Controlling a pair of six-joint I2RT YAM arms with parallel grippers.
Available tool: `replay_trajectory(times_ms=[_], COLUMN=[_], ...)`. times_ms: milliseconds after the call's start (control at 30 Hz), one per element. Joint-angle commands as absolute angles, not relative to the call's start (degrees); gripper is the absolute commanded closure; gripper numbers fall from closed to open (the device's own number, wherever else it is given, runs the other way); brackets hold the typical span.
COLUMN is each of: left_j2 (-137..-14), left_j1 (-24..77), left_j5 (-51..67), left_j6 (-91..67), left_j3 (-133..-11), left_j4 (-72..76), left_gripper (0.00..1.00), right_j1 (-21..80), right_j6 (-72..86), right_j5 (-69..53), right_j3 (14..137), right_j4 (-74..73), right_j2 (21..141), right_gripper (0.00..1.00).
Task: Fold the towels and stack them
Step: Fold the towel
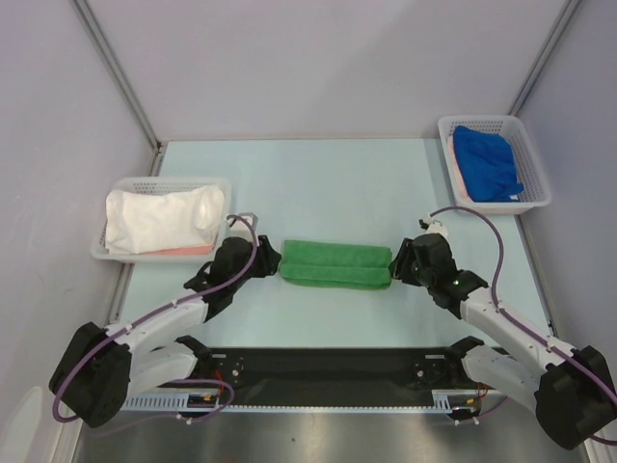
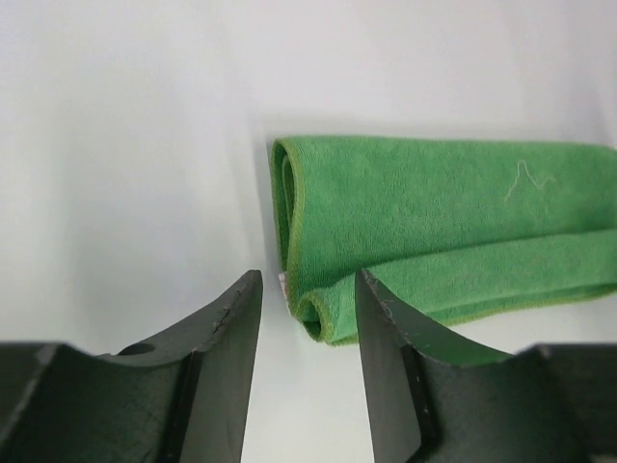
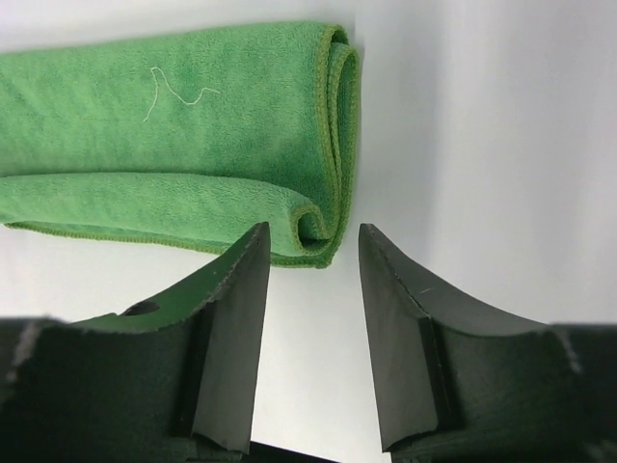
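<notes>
A green towel (image 1: 335, 263) lies folded into a long, narrow strip across the middle of the table. My left gripper (image 1: 273, 260) is at its left end, jaws apart. In the left wrist view the towel (image 2: 434, 212) has its rolled near corner just beyond my open gripper (image 2: 308, 280), with nothing between the fingers. My right gripper (image 1: 395, 262) is at the right end. The right wrist view shows the towel (image 3: 145, 145) just past the open gripper (image 3: 314, 231), not held. A white towel (image 1: 159, 220) fills the left basket. A blue towel (image 1: 487, 164) lies in the right basket.
The left white basket (image 1: 125, 253) shows a sliver of pink cloth (image 1: 178, 251) under the white towel. The right white basket (image 1: 535, 164) sits at the far right with pink cloth (image 1: 461, 174) beneath the blue one. Grey walls enclose the table on three sides.
</notes>
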State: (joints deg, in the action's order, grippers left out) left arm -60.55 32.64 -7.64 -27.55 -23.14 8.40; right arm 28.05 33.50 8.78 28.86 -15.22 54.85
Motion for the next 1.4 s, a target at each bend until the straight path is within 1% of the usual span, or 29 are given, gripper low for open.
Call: replay_trajectory(times_ms=[0,33,100,167,233,267,333,367,433,467,500,567,633,767,833,867,967,1033,1067,1233,1367], left_j2=[-63.1,-65.2,-68.5,-72.0,-75.6,-77.1,-79.0,-79.5,-79.0,-78.1,-77.4,-76.5,-75.0,-73.1,-71.5,-70.8,-67.9,-67.2,-67.1,-71.4,-78.5], left_j1=[32.9,32.9,33.0,33.1,33.1,33.1,33.2,33.2,33.7,33.9,34.0,34.1,34.2,34.3,34.3,34.3,34.3,34.2,34.2,33.9,32.8], left_j5=[-11.3,-11.4,-9.7,-7.2,-6.1,-5.3,-4.3,-3.2,-2.5,-2.2,-1.6,-0.6,-0.4,-0.4,-0.4,-1.0,-2.2,-3.6,-5.2,-7.4,-7.1], left_j6=[-29.2,-29.6,-29.2,-29.1,-28.3,-27.9,-27.3,-27.2,-27.2,-27.1,-26.9,-26.2,-25.8,-26.2,-27.1,-27.3,-28.6,-29.4,-29.9,-30.0,-28.7], left_j3=[-28.5,-29.8,-33.5,-34.4,-35.1,-36.4,-36.8,-36.4,-35.2,-34.2,-33.8,-32.4,-31.4,-28.5,-27.5,-27.1,-27.4,-28.6,-30.0,-36.0,-41.0], left_j4=[4.5,3.3,2.1,3.2,3.3,2.4,1.3,1.3,2.1,2.2,2.4,2.3,2.2,1.8,1.8,1.7,1.1,0.4,-1.3,-4.8,-4.3], left_gripper=[0.51,0.51,0.55,0.54,0.51,0.51,0.53,0.54,0.57,0.58,0.58,0.60,0.60,0.62,0.60,0.58,0.55,0.53,0.51,0.50,0.49], right_j1=[28.9,29.3,31.5,32.8,33.4,33.6,34.2,34.5,35.5,35.9,36.2,37.1,37.3,37.4,37.4,37.4,37.5,37.5,37.5,37.0,32.3], right_j6=[34.9,35.2,35.4,35.7,35.9,36.4,36.6,36.7,37.4,37.5,37.8,38.1,38.8,40.2,40.6,41.0,40.9,40.6,40.3,38.1,36.1], right_j5=[9.4,9.6,11.4,14.4,14.4,14.8,15.0,14.9,15.4,15.3,15.6,16.0,16.1,15.6,15.6,15.7,16.2,16.9,17.0,18.5,15.2], right_j3=[32.8,33.6,36.0,37.2,37.7,37.4,36.7,36.4,35.1,34.6,34.4,33.1,31.9,29.2,29.0,29.1,30.8,33.0,33.8,39.5,41.1], right_j4=[-15.0,-14.9,-15.6,-16.1,-16.1,-15.8,-15.7,-15.7,-15.8,-15.9,-16.5,-17.2,-18.0,-20.3,-22.4,-24.2,-27.2,-27.8,-27.4,-26.0,-19.8], right_j2=[56.4,59.2,61.9,66.2,68.5,69.7,70.0,69.9,68.6,68.0,67.0,66.0,64.0,60.2,57.5,56.6,53.3,52.8,53.8,61.9,68.8], right_gripper=[0.55,0.55,0.56,0.54,0.52,0.50,0.51,0.55,0.59,0.65,0.67,0.71,0.72,0.68,0.65,0.62,0.56,0.55,0.54,0.52,0.52])
